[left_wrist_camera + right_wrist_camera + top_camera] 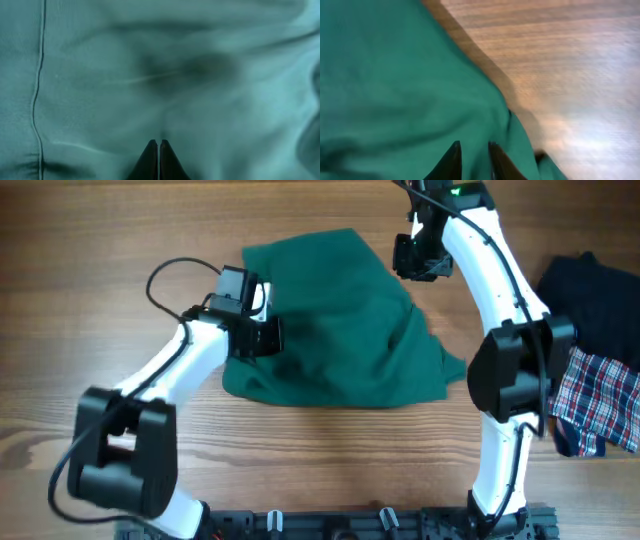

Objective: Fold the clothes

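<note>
Clothes (340,320) are lying rumpled; left pincer (158,142) is sitting shut, right pincer (473,145) hovering slightly parted, neither visibly gripping. Pinching a clean edge looks best.

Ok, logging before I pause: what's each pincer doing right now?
Left pincer: closed, over the green shirt; no cloth visibly pinched.
Right pincer: slightly open above the shirt.
</note>
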`<state>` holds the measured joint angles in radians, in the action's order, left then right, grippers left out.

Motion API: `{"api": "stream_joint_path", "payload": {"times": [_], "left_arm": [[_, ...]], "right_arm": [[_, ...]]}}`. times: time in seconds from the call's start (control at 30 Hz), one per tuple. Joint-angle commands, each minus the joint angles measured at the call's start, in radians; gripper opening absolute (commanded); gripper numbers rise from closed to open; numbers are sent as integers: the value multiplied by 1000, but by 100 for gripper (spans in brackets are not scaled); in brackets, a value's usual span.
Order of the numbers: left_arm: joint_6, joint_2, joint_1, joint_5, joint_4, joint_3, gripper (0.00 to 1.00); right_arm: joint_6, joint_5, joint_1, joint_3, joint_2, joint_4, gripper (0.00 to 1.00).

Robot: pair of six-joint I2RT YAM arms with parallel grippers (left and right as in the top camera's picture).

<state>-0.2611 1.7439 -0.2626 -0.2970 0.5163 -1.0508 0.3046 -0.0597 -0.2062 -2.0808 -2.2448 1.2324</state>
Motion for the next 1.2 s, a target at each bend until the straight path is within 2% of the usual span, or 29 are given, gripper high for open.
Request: {"api": "stream_joint_path", "payload": {"times": [0.0,0.1,0.23,0.4,0.53,0.67,0.7,0.8,0.87,0.93,1.17], "left_arm": [[-8,38,-6,-6,2,-4,4],[-8,43,-6,-6,12,-4,4],[-8,44,-6,-5,27,-4,4],[-8,44,-6,-5,22,-4,4],[-8,44,-6,-5,19,-4,4],[-8,44,-6,3,19,-4,4],[-8,44,-6,3,19,-4,4],[-8,44,-6,6,18,-4,4],[-8,44,-6,6,10,-4,4],[-8,45,-6,6,5,-4,4],[-8,71,-6,6,-4,-3,4]], "right_arm": [[-39,-81,5,5,-40,-67,18],[-39,-128,5,5,-88,-115,9],[-39,-187,3,5,-150,-159,5],[-39,-181,3,5,-184,-198,5],[-14,-69,3,5,-201,-226,5],[-5,-35,5,5,-201,-251,19],[-4,-25,5,5,-201,-257,28],[13,-11,11,0,-201,-266,39],[13,-11,24,-3,-201,-274,52],[18,-18,46,-6,-201,-277,61],[-69,-186,77,-5,-204,-260,60]]}}
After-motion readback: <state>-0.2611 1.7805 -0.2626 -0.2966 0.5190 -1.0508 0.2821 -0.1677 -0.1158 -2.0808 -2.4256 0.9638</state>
